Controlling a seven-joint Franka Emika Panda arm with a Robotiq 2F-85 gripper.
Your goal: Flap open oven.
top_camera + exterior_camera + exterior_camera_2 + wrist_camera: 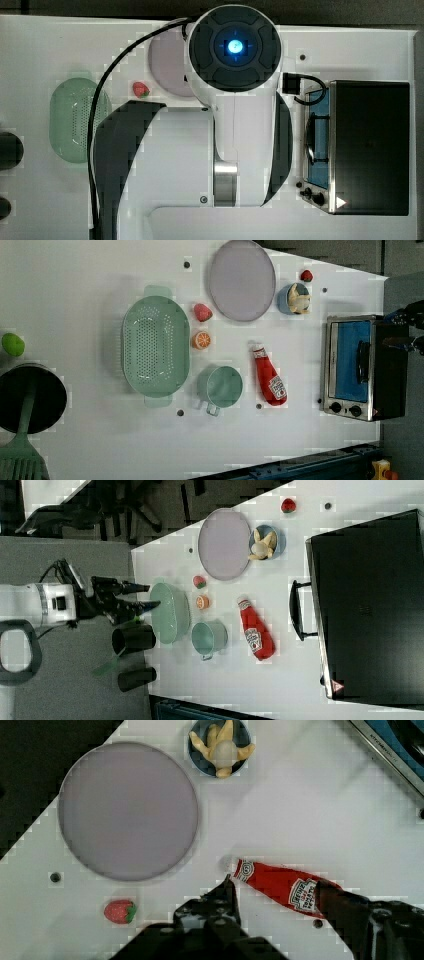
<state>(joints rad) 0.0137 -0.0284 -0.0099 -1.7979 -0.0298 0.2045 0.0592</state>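
1. Right view: gripper [142,596] at centre left, jaws apart and empty
2. Oven [367,610] fills the right; its bar handle [296,611], running up-down, faces the jaws across the counter [290,680]

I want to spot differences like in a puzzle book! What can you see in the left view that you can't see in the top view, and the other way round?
In the left view alone: the ketchup bottle, the green mug, the orange slice, the blue bowl, and a green fruit by the black pot.

In the top view alone: the robot arm from above, with its glowing blue light and black cable.

In both: the oven with its door shut, the green colander, the grey plate and the white table.
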